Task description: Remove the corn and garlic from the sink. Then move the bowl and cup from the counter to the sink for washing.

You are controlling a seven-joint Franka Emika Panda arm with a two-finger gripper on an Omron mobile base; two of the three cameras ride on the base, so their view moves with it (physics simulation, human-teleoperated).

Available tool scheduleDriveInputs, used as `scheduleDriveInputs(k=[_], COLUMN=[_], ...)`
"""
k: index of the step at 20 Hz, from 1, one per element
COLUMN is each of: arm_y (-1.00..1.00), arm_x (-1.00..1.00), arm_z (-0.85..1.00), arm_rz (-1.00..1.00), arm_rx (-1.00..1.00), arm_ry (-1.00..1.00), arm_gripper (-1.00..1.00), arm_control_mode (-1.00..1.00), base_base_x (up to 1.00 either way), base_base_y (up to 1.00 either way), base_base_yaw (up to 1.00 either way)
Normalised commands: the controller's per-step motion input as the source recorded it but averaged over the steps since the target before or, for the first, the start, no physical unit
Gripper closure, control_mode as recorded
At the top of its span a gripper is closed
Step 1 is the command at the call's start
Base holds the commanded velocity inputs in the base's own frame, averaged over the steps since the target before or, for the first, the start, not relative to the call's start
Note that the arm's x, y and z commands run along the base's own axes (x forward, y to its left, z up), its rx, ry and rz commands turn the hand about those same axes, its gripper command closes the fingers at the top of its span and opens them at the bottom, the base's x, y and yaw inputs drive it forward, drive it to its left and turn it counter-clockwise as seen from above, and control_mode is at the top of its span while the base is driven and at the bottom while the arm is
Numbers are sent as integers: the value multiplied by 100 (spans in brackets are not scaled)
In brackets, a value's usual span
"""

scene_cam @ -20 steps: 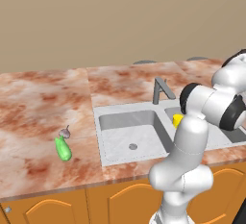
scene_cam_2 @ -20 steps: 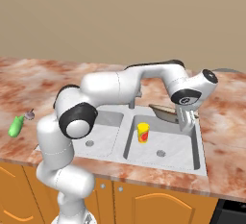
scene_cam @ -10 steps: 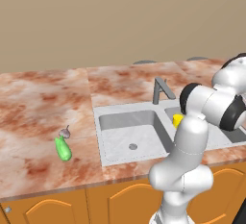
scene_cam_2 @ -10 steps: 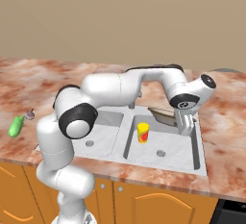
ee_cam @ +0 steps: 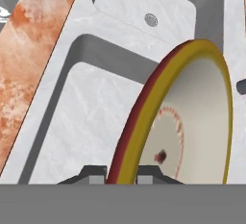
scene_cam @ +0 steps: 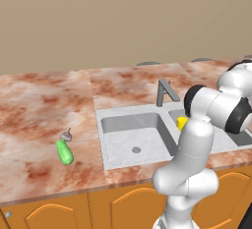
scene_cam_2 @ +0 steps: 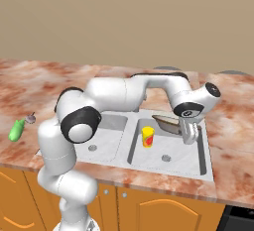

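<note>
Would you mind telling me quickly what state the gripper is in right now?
Gripper: shut on the rim of the pale beige bowl with a yellow and dark red edge, held over the light grey double-basin sink.

Marbled reddish counter (scene_cam: 44, 100), tan wall (scene_cam: 98, 16) behind, orange cabinet doors (scene_cam_2: 154, 207) below; round shapes at counter's back edge unclear.

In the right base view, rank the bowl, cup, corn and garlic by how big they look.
1. The bowl, gripped by its rim over the right basin, partly hidden behind the gripper.
2. The cup and the corn look alike; unsure, since they sit at different distances.
3. The garlic, clearly smallest.
</note>
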Motion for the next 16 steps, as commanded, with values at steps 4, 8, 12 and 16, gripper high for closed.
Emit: scheduleDriveInputs(k=[4,8,12,16], arm_y=[0,0,0,0], arm_x=[0,0,0,0], arm_z=[-16,-16,-16,-15], arm_rz=[0,0,0,0], arm_rx=[0,0,-1,-3], arm_ry=[0,0,0,0], arm_gripper=[100,100,100,100], arm_control_mode=[-100,-100,-100,-100], base_base_x=[0,0,0,0], base_base_y=[0,0,0,0], base_base_yaw=[0,0,0,0])
